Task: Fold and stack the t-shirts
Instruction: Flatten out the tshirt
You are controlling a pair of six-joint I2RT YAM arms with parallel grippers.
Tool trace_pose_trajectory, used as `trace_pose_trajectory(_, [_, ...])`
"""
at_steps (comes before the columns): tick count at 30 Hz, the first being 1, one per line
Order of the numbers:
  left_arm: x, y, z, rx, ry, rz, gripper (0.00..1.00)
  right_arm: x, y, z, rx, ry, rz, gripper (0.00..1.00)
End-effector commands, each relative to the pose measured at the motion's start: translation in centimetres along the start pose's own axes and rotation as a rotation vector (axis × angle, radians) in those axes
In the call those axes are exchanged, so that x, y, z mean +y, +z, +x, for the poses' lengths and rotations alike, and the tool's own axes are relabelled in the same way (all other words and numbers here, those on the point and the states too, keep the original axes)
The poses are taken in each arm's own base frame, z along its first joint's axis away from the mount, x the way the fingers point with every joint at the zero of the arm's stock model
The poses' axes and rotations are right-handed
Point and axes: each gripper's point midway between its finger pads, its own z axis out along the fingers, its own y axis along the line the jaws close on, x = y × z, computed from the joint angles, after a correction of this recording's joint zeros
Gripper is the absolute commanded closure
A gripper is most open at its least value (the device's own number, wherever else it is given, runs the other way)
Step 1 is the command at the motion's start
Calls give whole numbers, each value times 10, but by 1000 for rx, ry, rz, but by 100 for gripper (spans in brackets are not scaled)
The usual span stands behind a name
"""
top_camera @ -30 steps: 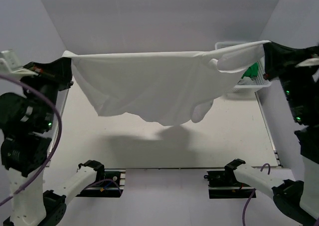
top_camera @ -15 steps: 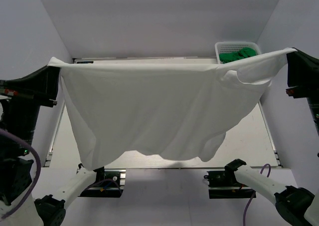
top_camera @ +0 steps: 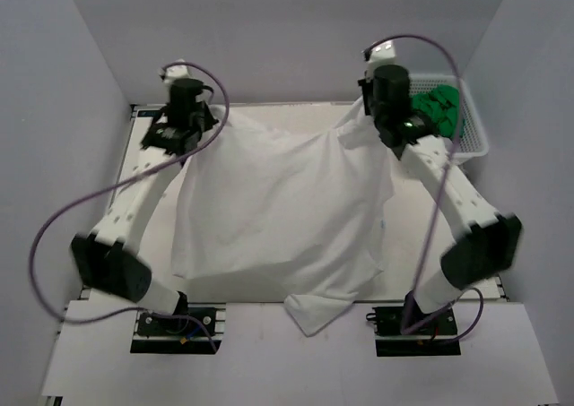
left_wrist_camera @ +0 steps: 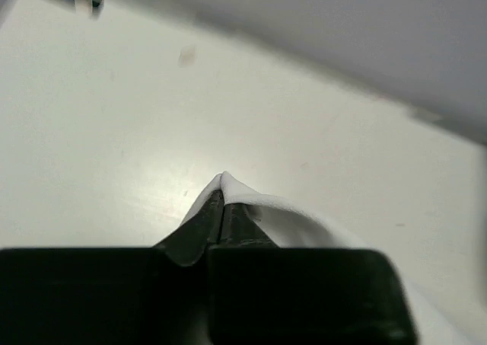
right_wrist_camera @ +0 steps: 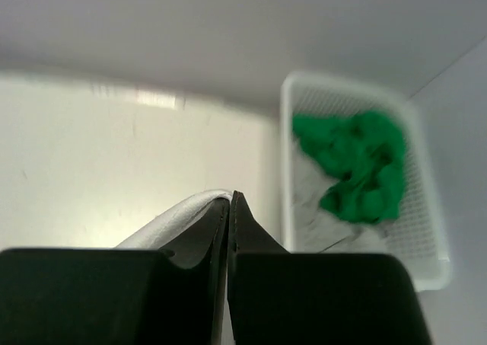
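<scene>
T-shirt (top_camera: pixel 278 218) corners at eleven and one o'clock sit pinched in my clenched left hand (left_wrist_camera: pixel 222 189) and right hand (right_wrist_camera: pixel 230 204), spreading it flat on the table (top_camera: pixel 287 115) for folding.

The white t-shirt (top_camera: pixel 278 209) lies spread and wrinkled across the tabletop (top_camera: pixel 278 114). Its two far corners are pinched up by the left claw (left_wrist_camera: pixel 222 202) and right claw (right_wrist_camera: pixel 230 206), and one crumpled end spills over the near edge. A green garment (right_wrist_camera: pixel 358 162) sits bunched in the mesh basket (right_wrist_camera: pixel 426 231).
</scene>
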Motion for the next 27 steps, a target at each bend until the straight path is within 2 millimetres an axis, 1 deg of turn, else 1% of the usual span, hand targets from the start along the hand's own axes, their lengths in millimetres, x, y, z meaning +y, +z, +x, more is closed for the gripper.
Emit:
trace_pose_trajectory(1, [50,82,84,176,54,-221,88,23,77,83,173,54,-44,100])
trace_pose_trajectory(2, [53,101,97,214,46,-235,71,29,91,99,208,61,-92,100])
trace_pose_trajectory(3, [48,118,117,293,29,-214,49,35,115,116,253,87,-98,91])
trace_pose_trajectory(4, [50,145,145,408,50,-236,26,54,132,149,327,82,-166,70])
trace_pose_trajectory(5, [52,156,155,455,50,-240,0,60,141,157,347,91,-208,54])
trace_pose_trajectory(6, [50,172,169,505,52,-257,0,66,152,153,366,100,-229,31])
trace_pose_trajectory(7, [51,173,156,488,41,-258,0,72,158,166,399,94,-239,20])
trace_pose_trajectory(8, [52,181,170,519,47,-263,0,74,159,165,401,85,-256,14])
trace_pose_trajectory(9, [50,182,166,510,44,-258,0,76,160,157,391,89,-273,10])
trace_pose_trajectory(10, [51,182,173,526,52,-248,0,75,156,150,375,88,-278,10])
trace_pose_trajectory(11, [53,185,170,511,51,-235,0,76,154,153,376,91,-284,10])
trace_pose_trajectory(12, [48,179,162,496,40,-210,0,75,147,143,357,95,-293,10])
trace_pose_trajectory(13, [54,174,171,513,53,-216,0,73,138,151,378,103,-293,10])
trace_pose_trajectory(14, [52,171,170,507,48,-203,0,72,132,152,383,108,-296,10])
trace_pose_trajectory(15, [53,165,172,517,47,-198,0,72,122,143,370,112,-301,10])
trace_pose_trajectory(16, [56,156,172,516,46,-197,0,77,112,166,428,143,-308,10])
trace_pose_trajectory(17, [56,151,173,523,44,-190,0,76,101,159,418,156,-321,10])
trace_pose_trajectory(18, [58,144,181,548,44,-186,0,76,90,150,407,189,-334,10])
trace_pose_trajectory(19, [57,137,173,534,41,-178,0,80,81,167,445,208,-346,10])
trace_pose_trajectory(20, [58,133,173,534,41,-178,0,75,65,163,435,218,-344,10])
trace_pose_trajectory(21, [59,125,184,562,49,-174,0,82,53,180,475,241,-374,10])
trace_pose_trajectory(22, [60,120,185,565,40,-179,0,86,46,182,477,255,-395,10])
trace_pose_trajectory(23, [61,113,181,557,37,-175,0,84,29,176,464,287,-401,10])
trace_pose_trajectory(24, [62,107,193,573,47,-173,0,87,20,195,503,299,-406,10])
trace_pose_trajectory(25, [66,102,198,584,40,-183,0,92,12,198,511,319,-443,10])
trace_pose_trajectory(26, [73,97,209,601,45,-192,0,93,-6,207,521,332,-455,10])
trace_pose_trajectory(27, [73,96,210,592,42,-187,0,94,-12,212,530,337,-461,10])
